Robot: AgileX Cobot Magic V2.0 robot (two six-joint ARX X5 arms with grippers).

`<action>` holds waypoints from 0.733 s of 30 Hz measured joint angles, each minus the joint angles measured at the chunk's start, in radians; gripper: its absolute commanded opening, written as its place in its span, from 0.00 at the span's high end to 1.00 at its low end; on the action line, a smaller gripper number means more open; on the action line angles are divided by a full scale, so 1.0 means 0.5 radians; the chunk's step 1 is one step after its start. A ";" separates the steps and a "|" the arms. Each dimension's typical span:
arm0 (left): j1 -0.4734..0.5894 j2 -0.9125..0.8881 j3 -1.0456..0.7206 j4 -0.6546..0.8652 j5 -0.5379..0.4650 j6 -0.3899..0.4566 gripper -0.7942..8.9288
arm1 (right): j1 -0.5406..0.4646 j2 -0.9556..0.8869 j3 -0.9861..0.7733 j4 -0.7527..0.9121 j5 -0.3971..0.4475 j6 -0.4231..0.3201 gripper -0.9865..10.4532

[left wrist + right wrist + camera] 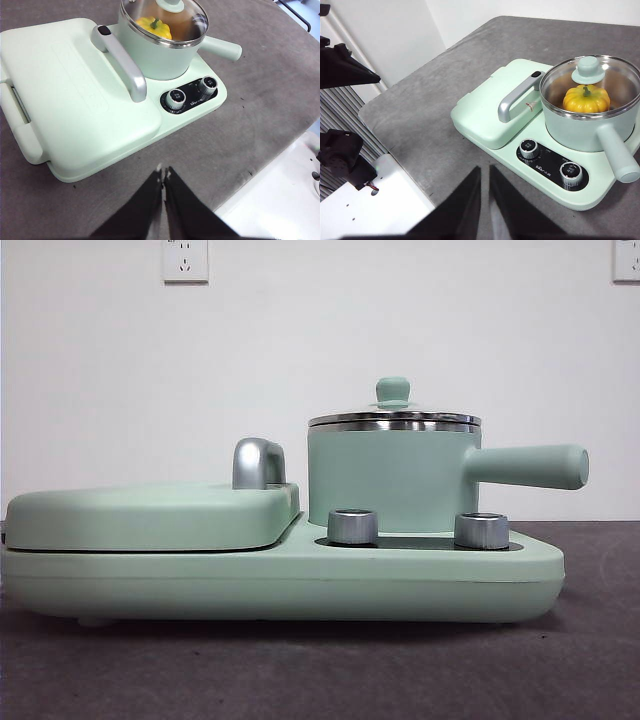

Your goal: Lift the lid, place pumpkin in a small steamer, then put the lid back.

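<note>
The small steamer, a mint-green pot with a long side handle, stands on the right side of the cooker base. The lid sits on its steel rim, green knob up. Through the lid's glass the yellow-orange pumpkin shows inside the steamer; the left wrist view also shows the pumpkin under the lid. My left gripper hangs shut over the grey table, well short of the cooker. My right gripper is shut too, back from the base's knob side. Neither holds anything.
The wide mint-green base carries two silver knobs in front of the pot. A flat green cover with a chrome handle fills its left half. A white surface borders the grey table.
</note>
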 measured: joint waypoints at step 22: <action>0.609 -0.546 -1.090 1.025 0.001 0.049 0.91 | 0.000 0.000 0.000 0.001 0.000 0.000 0.89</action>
